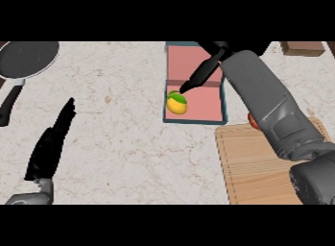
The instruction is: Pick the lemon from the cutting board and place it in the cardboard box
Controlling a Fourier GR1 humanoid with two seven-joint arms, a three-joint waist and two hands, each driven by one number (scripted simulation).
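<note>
Nearest, at the table's (120, 149) near-left corner, the left robot hand (53, 144) rests with its fingers straight, pressed together and pointing toward the far edge, holding nothing. At the near-right corner lies the wooden cutting board (258, 168). The grey right forearm crosses over its far end. Just beside that forearm, at the board's far edge, a small red-orange thing (253, 120) peeks out, too hidden to name.

Past the board, toward the middle of the table, stands the cardboard box (205, 103), with a pink inside and a dark rim. The lemon (177, 104) lies inside it, in its near-left part, close against the left wall. It is yellow with a green leaf at its far end.

The right robot hand (211, 65) hangs over the box's far half. Its fingers are straight and slanting down toward the lemon, and one fingertip is right at the leaf. They curl around nothing.

At the far-left corner sits a black frying pan (24, 57), its handle pointing toward the near edge. At the far-right corner lies a small brown block (302, 48).
</note>
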